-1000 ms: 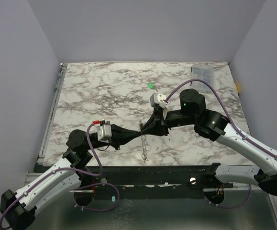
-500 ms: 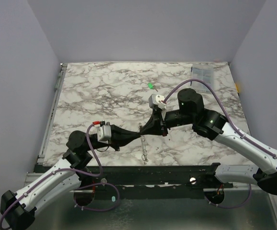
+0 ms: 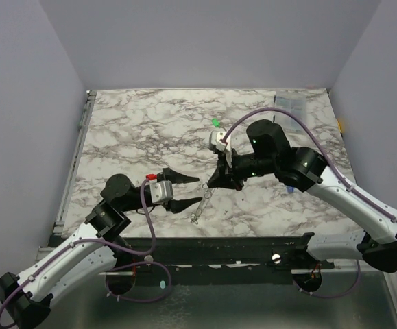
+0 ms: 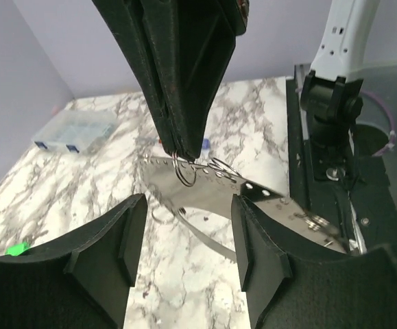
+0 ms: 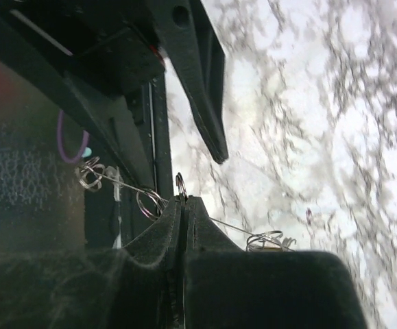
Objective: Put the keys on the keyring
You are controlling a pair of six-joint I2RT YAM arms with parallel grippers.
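Observation:
The keyring (image 3: 199, 208) is a thin grey metal band strung with small split rings. It hangs slanting over the marble table (image 3: 136, 130). My right gripper (image 3: 213, 185) is shut on one of its small rings (image 5: 182, 185), and the wire runs off to both sides of the fingers. My left gripper (image 3: 199, 190) is open, just left of the band and apart from it. The band (image 4: 253, 195) lies ahead of that gripper's spread fingers (image 4: 126, 236). A bright green key (image 3: 215, 123) lies on the table beyond the right gripper. It also shows as a green key (image 4: 16, 248) in the left wrist view.
A clear plastic box (image 3: 291, 103) sits at the table's far right corner; the same box (image 4: 71, 130) shows in the left wrist view. The black rail (image 3: 225, 250) along the near edge lies just below the hanging band. Pale lavender-grey walls close in the table's sides.
My left gripper has opened and let go of the band. The right gripper has stayed shut on the ring, and the band's lower end has swung left.

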